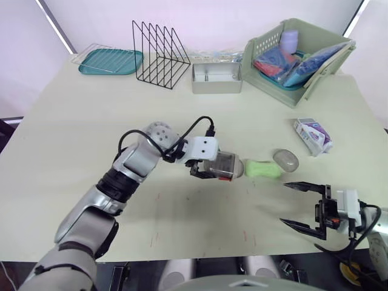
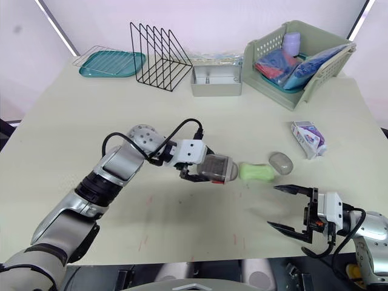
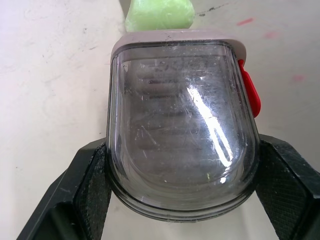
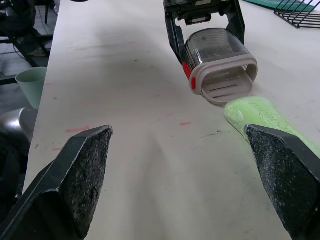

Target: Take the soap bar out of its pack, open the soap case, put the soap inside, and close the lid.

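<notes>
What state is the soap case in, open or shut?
Open: the soap case shows an empty mouth; its lid lies detached beside the soap.

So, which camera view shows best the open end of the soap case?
The right wrist view: the soap case opens toward it, so the ribbed inside shows. The eye views show it sideways from above; the left wrist view shows its clear closed end.

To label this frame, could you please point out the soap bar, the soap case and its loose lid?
soap bar (image 1: 262,169): left eye view, middle of the green bar.
soap case (image 1: 225,163): left eye view, its clear wall.
lid (image 1: 285,160): left eye view, centre of its grey top.
</notes>
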Controlling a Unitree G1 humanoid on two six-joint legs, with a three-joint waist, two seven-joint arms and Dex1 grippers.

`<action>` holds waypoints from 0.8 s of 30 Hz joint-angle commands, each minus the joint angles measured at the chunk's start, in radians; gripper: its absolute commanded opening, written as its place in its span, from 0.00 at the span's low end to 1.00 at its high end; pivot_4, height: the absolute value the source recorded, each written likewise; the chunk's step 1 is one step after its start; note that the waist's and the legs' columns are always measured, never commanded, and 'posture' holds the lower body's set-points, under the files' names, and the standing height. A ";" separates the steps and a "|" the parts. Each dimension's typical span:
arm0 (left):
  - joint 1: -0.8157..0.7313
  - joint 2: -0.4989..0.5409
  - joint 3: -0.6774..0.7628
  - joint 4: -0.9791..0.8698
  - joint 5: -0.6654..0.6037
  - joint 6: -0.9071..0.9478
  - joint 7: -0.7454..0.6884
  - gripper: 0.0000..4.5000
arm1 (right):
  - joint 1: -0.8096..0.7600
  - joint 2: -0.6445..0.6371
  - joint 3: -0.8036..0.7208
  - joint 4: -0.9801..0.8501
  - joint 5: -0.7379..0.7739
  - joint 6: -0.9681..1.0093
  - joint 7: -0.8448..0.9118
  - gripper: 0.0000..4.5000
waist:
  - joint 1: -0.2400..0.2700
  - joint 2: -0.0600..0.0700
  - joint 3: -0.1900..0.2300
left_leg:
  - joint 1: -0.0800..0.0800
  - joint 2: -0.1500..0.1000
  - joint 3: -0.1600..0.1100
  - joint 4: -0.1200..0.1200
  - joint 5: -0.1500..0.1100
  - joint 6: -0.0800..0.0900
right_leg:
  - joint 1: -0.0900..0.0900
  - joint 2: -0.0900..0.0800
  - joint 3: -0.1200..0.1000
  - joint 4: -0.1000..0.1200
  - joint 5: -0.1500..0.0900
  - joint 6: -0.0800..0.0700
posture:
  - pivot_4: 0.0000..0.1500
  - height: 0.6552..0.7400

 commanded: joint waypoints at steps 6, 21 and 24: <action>-0.066 0.015 -0.031 -0.021 0.041 0.073 -0.056 0.80 | -0.003 0.007 0.015 -0.014 0.010 -0.011 -0.026 0.99 | -0.001 0.000 0.000 | 0.000 0.000 0.000 0.000 0.000 0.000 | 0.000 0.000 0.000 0.000 0.000 0.000 | 1.00 1.00; 0.047 0.174 0.104 -0.089 -0.053 0.052 -0.088 0.80 | -0.019 0.035 0.017 -0.039 0.077 0.081 -0.106 0.99 | -0.002 0.000 0.000 | 0.001 0.001 -0.001 0.000 0.000 0.000 | 0.000 0.000 0.000 0.000 0.000 0.000 | 1.00 1.00; 0.086 0.199 0.135 -0.076 -0.062 0.002 -0.074 0.80 | -0.018 0.036 0.012 -0.053 0.097 0.118 -0.126 0.99 | 0.000 0.000 0.000 | 0.001 0.001 -0.002 0.000 0.000 0.000 | 0.000 0.000 0.000 0.000 0.000 0.000 | 1.00 1.00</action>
